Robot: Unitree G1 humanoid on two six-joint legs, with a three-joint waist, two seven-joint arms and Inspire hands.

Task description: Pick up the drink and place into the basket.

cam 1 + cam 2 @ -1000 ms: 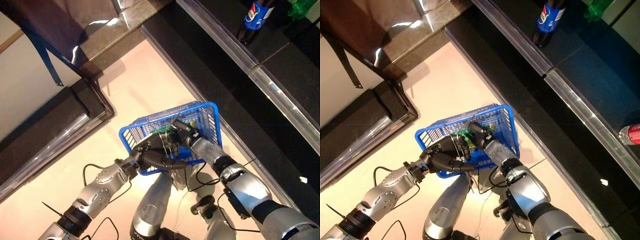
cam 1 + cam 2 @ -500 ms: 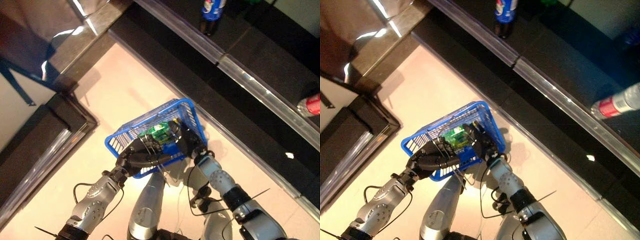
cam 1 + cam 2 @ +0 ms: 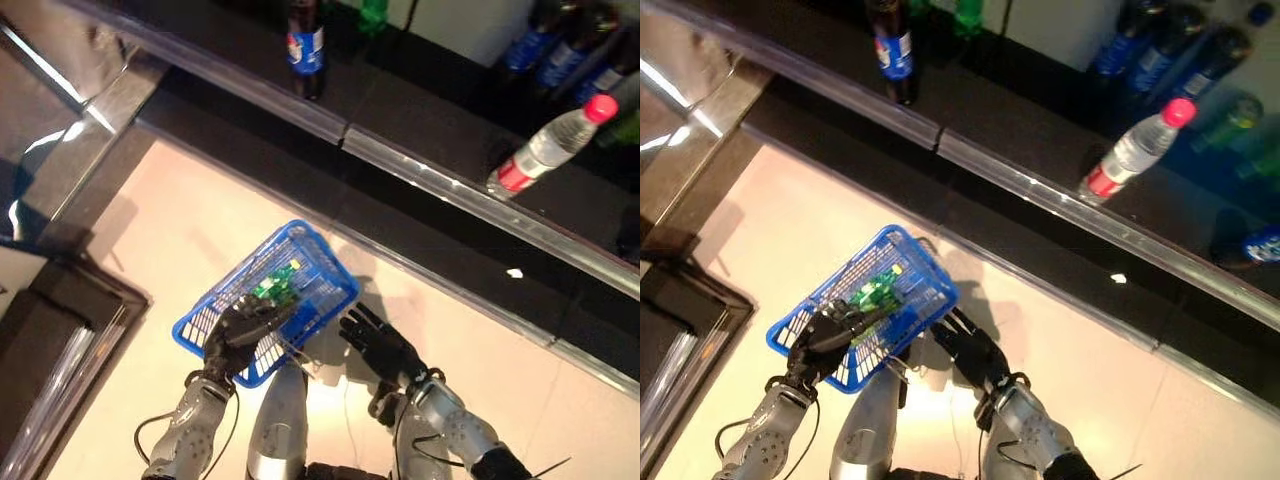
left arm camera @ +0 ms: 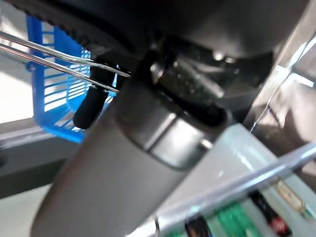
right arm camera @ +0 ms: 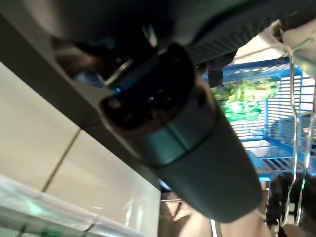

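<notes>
shop: shelved bottles, basket

Silver-grey arms, dark robot hands

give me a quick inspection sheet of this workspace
surface: pale floor, bare around the basket
job's things: blue basket carried above the floor; green drink lies inside it
clutter: nothing seen on the floor
robot hands: left robot hand curled round the basket's wire handle; right robot hand beside the basket, fingers spread, holding nothing
cables: black ones along the robot arms
surroundings: dark shelf with a cola bottle and a red-capped water bottle
</notes>
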